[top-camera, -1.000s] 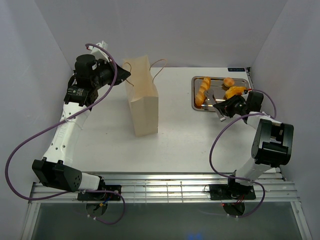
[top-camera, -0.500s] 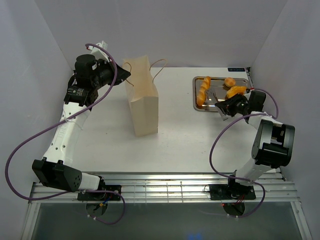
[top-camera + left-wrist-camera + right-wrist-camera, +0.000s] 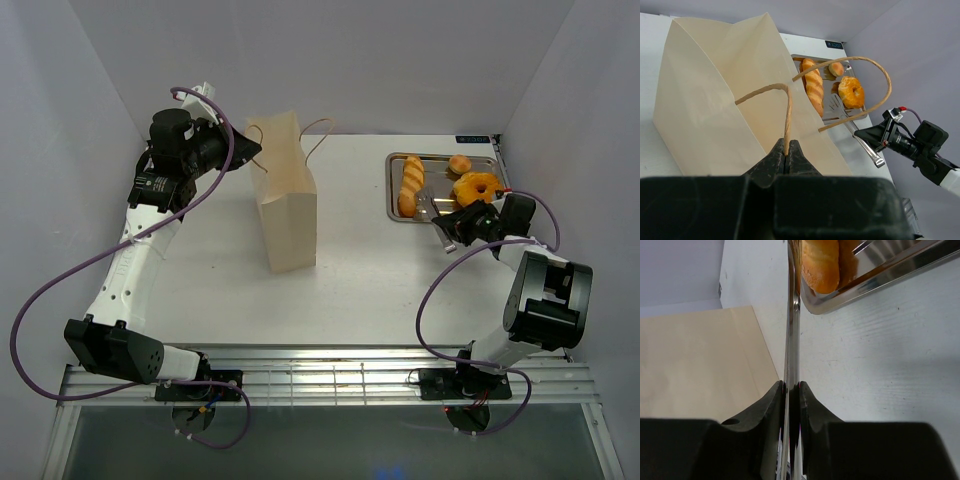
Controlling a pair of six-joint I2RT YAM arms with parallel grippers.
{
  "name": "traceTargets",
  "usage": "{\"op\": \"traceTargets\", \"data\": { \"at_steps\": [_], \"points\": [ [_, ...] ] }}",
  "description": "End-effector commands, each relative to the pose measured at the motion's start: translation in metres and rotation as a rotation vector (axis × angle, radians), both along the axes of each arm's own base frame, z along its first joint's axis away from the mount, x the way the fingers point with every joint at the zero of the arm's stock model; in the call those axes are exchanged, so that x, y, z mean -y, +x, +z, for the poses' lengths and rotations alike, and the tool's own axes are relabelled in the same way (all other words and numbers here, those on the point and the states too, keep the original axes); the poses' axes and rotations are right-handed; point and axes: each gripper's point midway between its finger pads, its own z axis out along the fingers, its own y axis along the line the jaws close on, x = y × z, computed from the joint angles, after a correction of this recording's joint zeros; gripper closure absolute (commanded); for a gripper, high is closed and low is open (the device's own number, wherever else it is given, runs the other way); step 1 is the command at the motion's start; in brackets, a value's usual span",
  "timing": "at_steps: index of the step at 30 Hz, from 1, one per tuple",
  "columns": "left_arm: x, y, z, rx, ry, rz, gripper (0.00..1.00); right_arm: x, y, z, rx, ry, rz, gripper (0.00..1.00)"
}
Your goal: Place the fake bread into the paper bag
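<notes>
The cream paper bag (image 3: 286, 214) stands upright left of centre. My left gripper (image 3: 250, 152) is shut on its near brown cord handle (image 3: 788, 107), jaws pinched on the cord. The fake bread lies in the steel tray (image 3: 392, 192) at the back right: one long loaf (image 3: 411, 185), a ring doughnut (image 3: 476, 187) and a small bun (image 3: 459, 164); a second loaf is not visible. My right gripper (image 3: 453, 226) is shut on the metal tongs (image 3: 432, 209), whose tips rest at the tray's near edge beside the loaf (image 3: 821, 260). The tongs hold no bread.
Grey walls close in on the left, back and right. The tray's rim (image 3: 865, 285) is raised. The bag's second handle (image 3: 875, 70) arches free toward the tray. White table (image 3: 370, 270) lies between bag and tray.
My right gripper with the tongs has drawn back from over the tray toward the near right, uncovering the doughnut. The left gripper and the bag have not moved.
</notes>
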Motion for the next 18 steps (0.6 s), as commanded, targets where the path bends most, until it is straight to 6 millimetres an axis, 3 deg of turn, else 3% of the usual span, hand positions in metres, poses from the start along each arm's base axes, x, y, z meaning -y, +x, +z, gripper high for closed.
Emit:
{"op": "traceTargets", "data": {
  "at_steps": [1, 11, 18],
  "points": [
    [0.001, -0.009, 0.015, 0.039, -0.015, -0.016, 1.0, -0.001, 0.005, 0.021, 0.094, -0.005, 0.037, 0.83],
    [0.001, -0.01, 0.014, 0.041, -0.012, -0.015, 1.0, -0.004, 0.0, 0.029, 0.096, 0.005, 0.06, 0.57],
    [0.002, -0.012, 0.015, 0.041, -0.016, -0.02, 1.0, 0.0, -0.004, 0.028, 0.088, -0.017, 0.057, 0.5]
  ]
}}
